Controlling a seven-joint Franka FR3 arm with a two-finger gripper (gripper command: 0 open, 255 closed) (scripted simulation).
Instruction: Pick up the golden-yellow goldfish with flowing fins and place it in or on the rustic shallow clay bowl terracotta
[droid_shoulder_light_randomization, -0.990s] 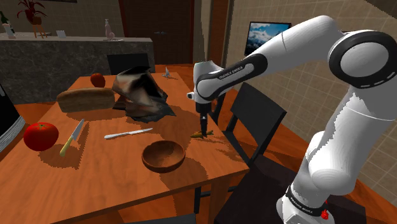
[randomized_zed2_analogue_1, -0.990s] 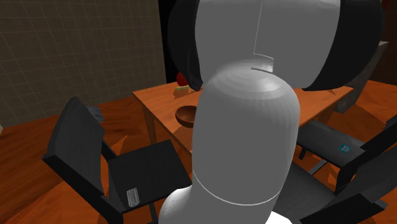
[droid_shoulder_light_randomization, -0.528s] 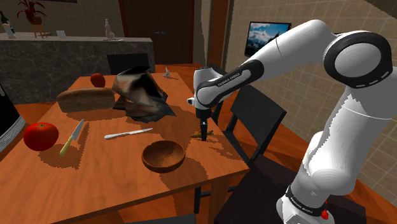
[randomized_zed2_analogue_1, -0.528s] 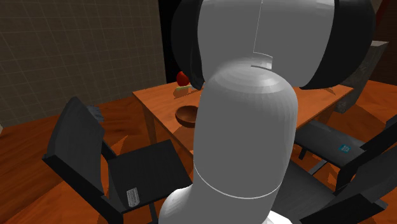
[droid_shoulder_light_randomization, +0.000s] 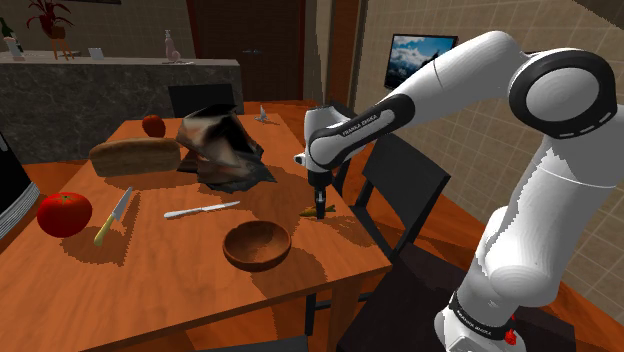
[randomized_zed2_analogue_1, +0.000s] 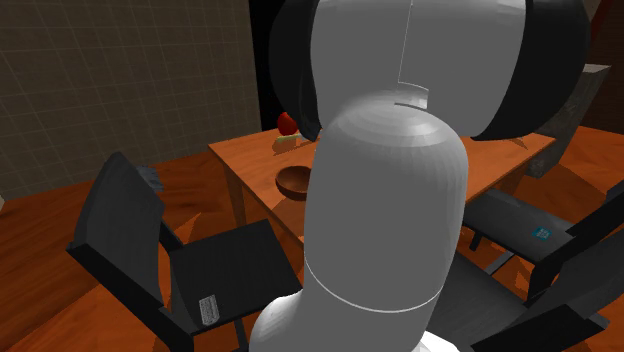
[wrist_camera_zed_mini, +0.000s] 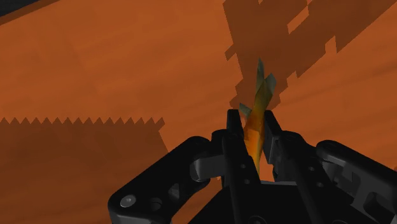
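A thin golden-yellow goldfish (wrist_camera_zed_mini: 258, 102) with greenish fins lies on the wooden table (wrist_camera_zed_mini: 114, 70) and sticks out forward from between my fingers. My black gripper (wrist_camera_zed_mini: 254, 135) is shut on the goldfish, one finger (wrist_camera_zed_mini: 232, 137) pressing each flank. From the shoulder camera the gripper (droid_shoulder_light_randomization: 319, 208) points straight down at the table's right edge, the goldfish (droid_shoulder_light_randomization: 310, 211) just showing at its tips. The brown shallow bowl (droid_shoulder_light_randomization: 257, 245) stands on the table nearer the front edge, to the gripper's left and apart from it; its rim (randomized_zed2_analogue_1: 293, 181) peeks past the arm in the second exterior view.
On the table (droid_shoulder_light_randomization: 180, 260) lie a white-handled knife (droid_shoulder_light_randomization: 200, 210), a yellow-handled knife (droid_shoulder_light_randomization: 113, 216), a bread loaf (droid_shoulder_light_randomization: 134, 155), a crumpled dark bag (droid_shoulder_light_randomization: 222, 148), a small apple (droid_shoulder_light_randomization: 153, 125) and a large tomato (droid_shoulder_light_randomization: 64, 213). Dark chairs (droid_shoulder_light_randomization: 400, 185) stand at the table's right side.
The gripper came down a little onto the goldfish a second ago, and its fingers have since closed on the fish. Nothing else has moved.
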